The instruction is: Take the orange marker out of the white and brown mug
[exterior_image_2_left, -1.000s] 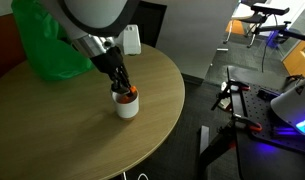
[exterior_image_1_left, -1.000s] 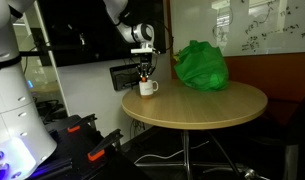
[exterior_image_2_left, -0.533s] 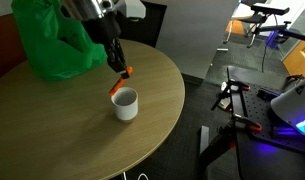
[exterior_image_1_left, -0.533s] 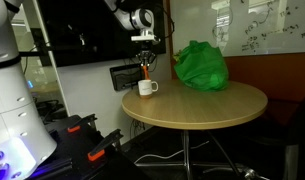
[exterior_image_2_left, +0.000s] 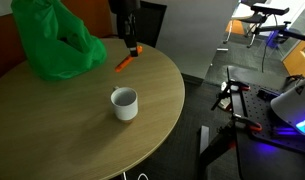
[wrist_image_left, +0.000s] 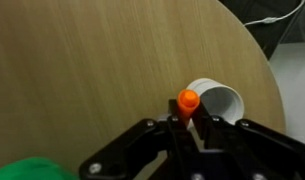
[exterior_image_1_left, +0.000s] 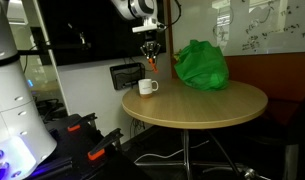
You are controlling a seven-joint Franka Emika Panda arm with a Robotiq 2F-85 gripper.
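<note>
hanging from claw (exterior_image_2_left: 133, 46), orange marker (exterior_image_2_left: 125, 64) clears mug (exterior_image_2_left: 124, 103).

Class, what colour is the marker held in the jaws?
The marker is orange, clearest in the wrist view.

The arm hangs down from above, wrist vertical, with the gripper (exterior_image_2_left: 131, 44) high over the tabletop near its edge and its fingers pinching the orange marker (exterior_image_2_left: 125, 63).

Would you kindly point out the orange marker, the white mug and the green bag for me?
orange marker (exterior_image_2_left: 125, 63), in an exterior view, middle of its barrel.
white mug (exterior_image_2_left: 124, 108), in an exterior view, outer wall.
green bag (exterior_image_2_left: 52, 45), in an exterior view, front face.
</note>
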